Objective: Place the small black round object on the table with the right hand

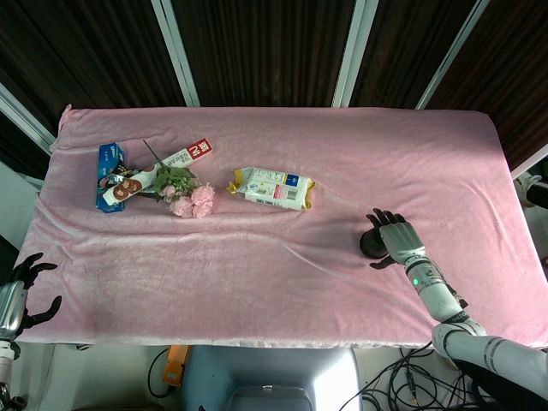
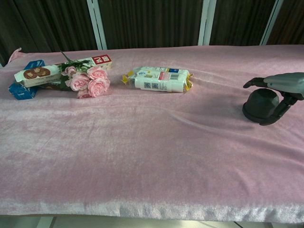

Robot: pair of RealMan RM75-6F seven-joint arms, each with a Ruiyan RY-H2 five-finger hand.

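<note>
Your right hand (image 2: pixel 280 92) cups the black object (image 2: pixel 260 105), which already sits on the pink cloth (image 2: pixel 152 156) at the right edge of the chest view.

The fingers are spread open around its upper body, and you can't tell whether they touch it. It looks rigid, matte and fairly light, wider at the foot, so it should stand steady; hold it by the narrower top. No writing shows on it. Your left hand (image 1: pixel 26 287), lower left in the head view, hangs empty with fingers apart. A red label with white characters marks the box (image 2: pixel 97 60) by the roses (image 2: pixel 90 81); the print on the packet (image 2: pixel 159 79) is too small to read.
</note>
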